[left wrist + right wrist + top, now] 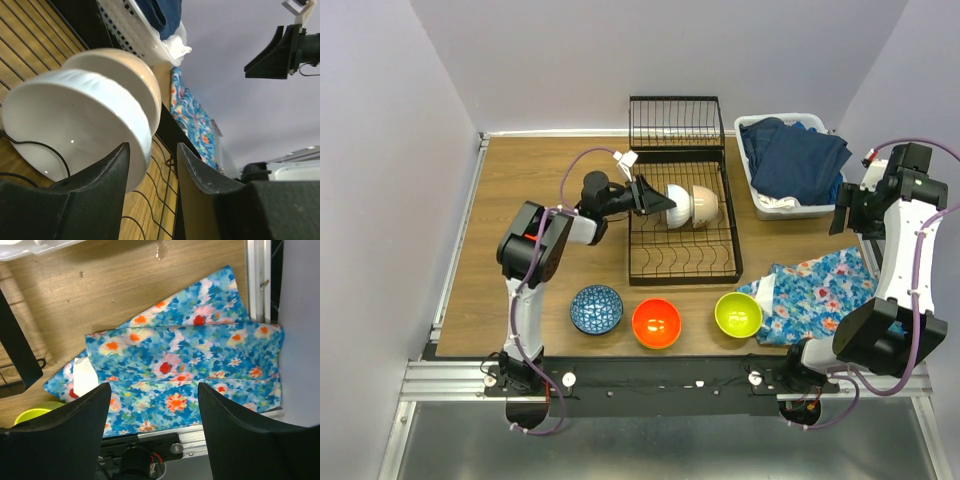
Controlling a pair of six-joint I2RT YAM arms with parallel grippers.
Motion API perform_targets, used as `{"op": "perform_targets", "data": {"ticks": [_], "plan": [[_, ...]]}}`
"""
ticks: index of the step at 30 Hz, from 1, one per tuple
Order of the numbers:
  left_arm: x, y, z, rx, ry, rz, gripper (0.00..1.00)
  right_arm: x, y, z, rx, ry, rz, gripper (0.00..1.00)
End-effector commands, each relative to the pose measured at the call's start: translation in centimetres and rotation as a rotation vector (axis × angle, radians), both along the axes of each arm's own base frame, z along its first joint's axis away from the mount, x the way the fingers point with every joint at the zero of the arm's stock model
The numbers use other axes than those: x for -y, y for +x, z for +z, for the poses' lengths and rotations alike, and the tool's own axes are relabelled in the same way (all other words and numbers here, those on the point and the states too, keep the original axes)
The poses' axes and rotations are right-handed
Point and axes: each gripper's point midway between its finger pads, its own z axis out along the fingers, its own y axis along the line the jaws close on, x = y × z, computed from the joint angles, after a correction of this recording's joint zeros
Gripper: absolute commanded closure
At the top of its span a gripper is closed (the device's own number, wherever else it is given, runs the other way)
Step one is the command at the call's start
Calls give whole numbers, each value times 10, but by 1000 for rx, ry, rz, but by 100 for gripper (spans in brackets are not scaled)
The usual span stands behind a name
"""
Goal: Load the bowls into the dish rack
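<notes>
A white bowl [680, 204] and a cream bowl [706, 205] stand on edge side by side in the slots of the black dish rack [680, 262]. My left gripper [658, 197] is at the white bowl's left side. In the left wrist view the gripper [152, 147] is open; the white bowl [75, 120] has its rim just inside the left finger, and the cream bowl [145, 75] is behind it. A blue patterned bowl [596, 308], an orange bowl [656, 323] and a lime green bowl [738, 314] sit in a row on the table in front of the rack. My right gripper [154, 390] hangs open and empty above a floral cloth [185, 360].
A white tub [790, 165] of dark blue laundry stands at the back right beside the rack's taller basket end [676, 122]. The floral cloth [820, 290] lies at the front right, touching the lime green bowl. The right arm [895, 250] is raised at the table's right edge.
</notes>
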Motion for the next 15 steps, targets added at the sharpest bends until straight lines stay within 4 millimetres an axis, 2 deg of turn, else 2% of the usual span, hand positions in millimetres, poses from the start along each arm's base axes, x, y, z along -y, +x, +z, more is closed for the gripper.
{"op": "perform_targets", "data": {"ticks": [1,2,4,5,6,7,8,9,10,11,12,13,14,15], "plan": [[-16,6,-4,90,176,63,46,-9,3,-5,27,60,-4,22],[-19,5,2,104,185,65,44,-9,4,-5,32,63,-3,22],[-28,-2,-2,97,225,55,42,-11,7,-3,45,74,4,22],[-36,-3,12,125,232,66,42,-11,8,-2,52,76,6,22],[-44,-10,6,82,273,62,42,-11,10,-1,58,78,8,22],[-53,-15,1,120,323,58,42,-12,12,0,65,82,12,22],[-67,-17,20,162,343,80,42,-12,15,1,74,81,16,22],[-78,-31,8,104,408,61,42,-12,17,0,79,85,19,22],[-89,-38,7,178,473,42,42,-12,19,1,88,88,28,22],[-100,-46,25,257,511,44,42,-12,22,2,102,85,35,22],[-116,-66,14,207,581,14,42,-12,24,3,110,82,40,22],[-126,-75,15,229,626,5,42,-12,27,3,121,82,52,22],[-138,-83,28,370,681,-12,42,-11,30,6,140,75,62,22],[-154,-101,19,318,736,-38,42,-11,32,5,146,74,68,22]]}}
